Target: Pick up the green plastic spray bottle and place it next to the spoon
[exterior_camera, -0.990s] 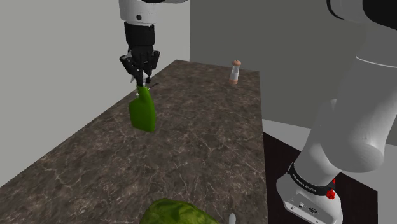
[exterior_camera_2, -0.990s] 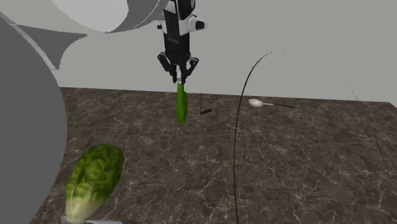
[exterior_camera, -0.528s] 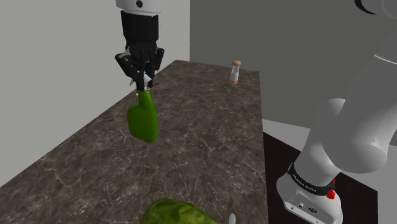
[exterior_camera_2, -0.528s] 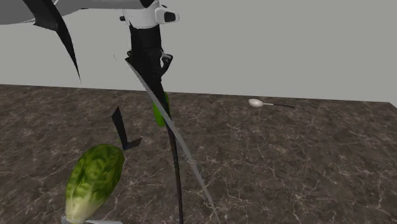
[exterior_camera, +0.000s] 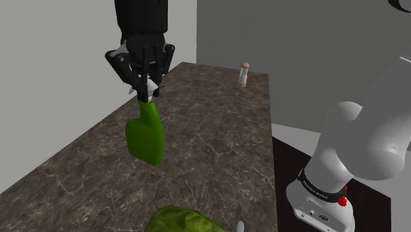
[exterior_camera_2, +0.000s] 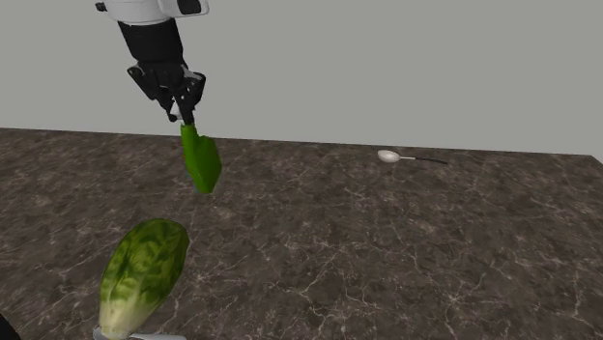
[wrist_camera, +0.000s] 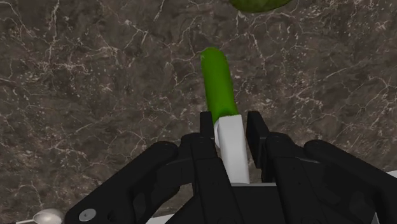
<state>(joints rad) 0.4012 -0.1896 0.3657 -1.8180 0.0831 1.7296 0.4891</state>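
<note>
Green lettuce [exterior_camera: 181, 221] lies nearest on the dark marbled surface [exterior_camera: 217, 151], by the near edge. Beyond it the hand [exterior_camera: 145, 92] hangs above the surface, clenched on the white top of the bottle [exterior_camera: 146, 132]. The green body dangles below the fingers, tilted, and is clear of the surface. The grip sits high on the narrow neck, so the body can probably swing, and the carry should be slow and level. The spoon [exterior_camera_2: 388, 155] lies well apart from the bottle, further along the surface toward the second exterior view's right and close to the far edge. The carry should cross to it at this height and stop just beside the bowl, not over it or its dark handle. The descent should be straight, so the base meets the surface and the tilt settles before the fingers let go. A small shaker [exterior_camera: 244, 75] stands at the far end, out of the way.
</note>
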